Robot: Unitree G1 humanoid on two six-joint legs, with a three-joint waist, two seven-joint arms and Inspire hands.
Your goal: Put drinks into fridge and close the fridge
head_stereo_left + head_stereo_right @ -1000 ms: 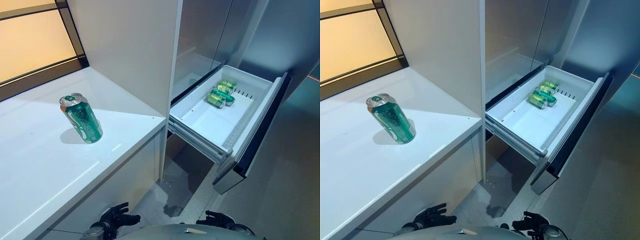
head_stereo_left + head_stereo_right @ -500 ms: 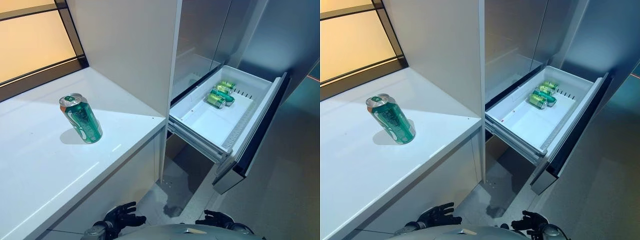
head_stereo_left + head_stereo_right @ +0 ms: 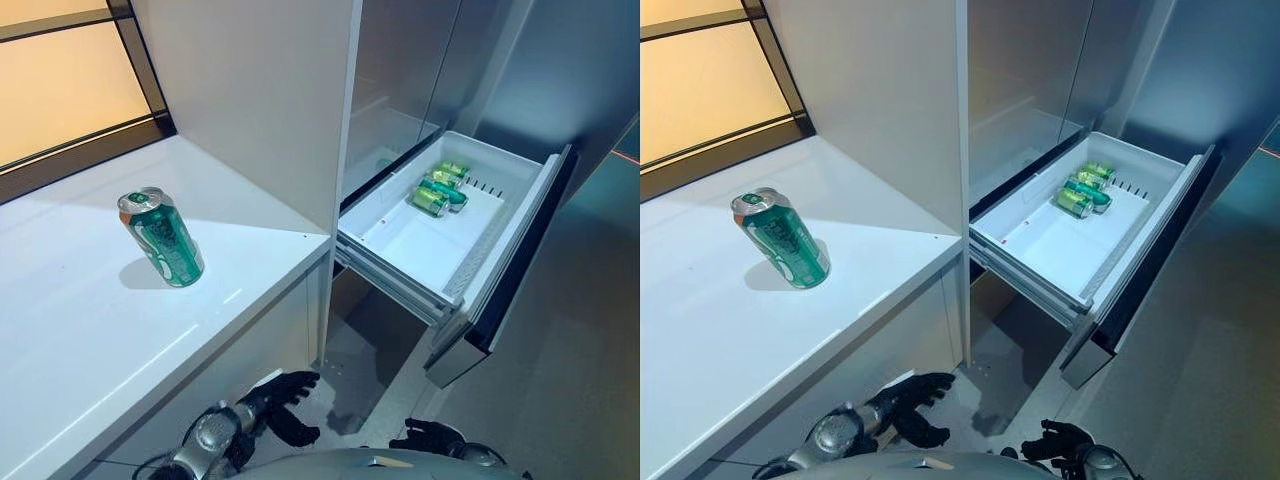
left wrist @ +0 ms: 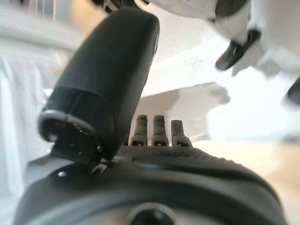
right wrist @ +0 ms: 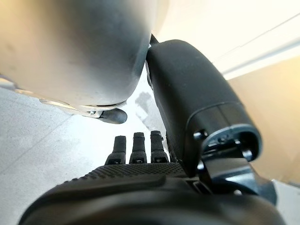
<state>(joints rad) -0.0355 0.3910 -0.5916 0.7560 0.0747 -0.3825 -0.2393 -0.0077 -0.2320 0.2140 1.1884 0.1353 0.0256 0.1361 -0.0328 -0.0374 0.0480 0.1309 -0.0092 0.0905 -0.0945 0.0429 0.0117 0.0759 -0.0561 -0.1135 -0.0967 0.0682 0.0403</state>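
The green metal drink can with a silver top [image 3: 161,237] stands upright on the white counter [image 3: 90,330], well away from the edge and with nothing touching it. This can is not yet in the fridge. Over to the right, the white fridge drawer [image 3: 400,243] is pulled out, and about 3 more green cans [image 3: 440,187] lie on their sides at its far end. The front part of the drawer is bare, so there looks to be room for 1 more.

The robot's left hand [image 3: 283,392] is low down below the counter, with its fingers spread out and holding nothing. A good way to do this step would be to lift the hand above the counter, come at the can from the side, and wrap the fingers around its middle so it does not tip over.

The right hand [image 3: 1055,443] is down at the bottom edge, partly cut off. Its fingers look loose and it holds nothing. Both wrist views show only the hands themselves, not the can. The exact number of cans in the drawer is hard to tell, because they lie close together.
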